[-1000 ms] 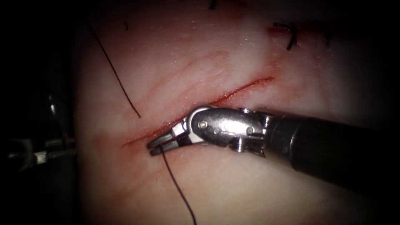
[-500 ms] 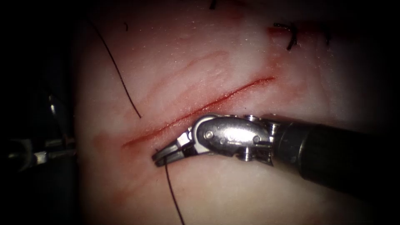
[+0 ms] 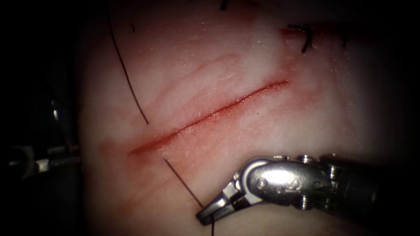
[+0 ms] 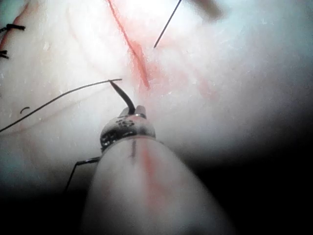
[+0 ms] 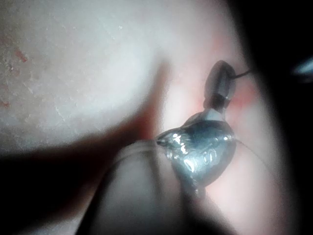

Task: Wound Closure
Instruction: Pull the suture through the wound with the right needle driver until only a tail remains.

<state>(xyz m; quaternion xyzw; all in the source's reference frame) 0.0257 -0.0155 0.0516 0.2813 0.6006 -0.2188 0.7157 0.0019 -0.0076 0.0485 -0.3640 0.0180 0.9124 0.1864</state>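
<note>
The cut (image 3: pixel 210 116) runs slantwise across the tissue (image 3: pixel 245 52). My right tool (image 3: pixel 209 216) lies low on the cut's right side, jaws shut on the thread (image 3: pixel 183 183), which stretches taut from a point in the tissue near the cut's lower end. A second stretch of thread (image 3: pixel 127 74) meets the tissue on the left side. In the left wrist view my left tool (image 4: pixel 136 110) is shut on the curved needle (image 4: pixel 123 95) near one end. The needle is out of the tissue, with thread trailing from it. The right wrist view shows the right tool (image 5: pixel 221 78) pinching thread.
Dark finished stitches (image 3: pixel 306 37) sit beyond the cut's far end. Red fluid stains the tissue around the cut. Dim metal parts (image 3: pixel 43 164) lie in the dark beside the tissue's left edge.
My right tool has moved down and to the right, away from the cut, drawing the thread out of the tissue. The upper part of the stretch of thread on the left side has swung to the right.
</note>
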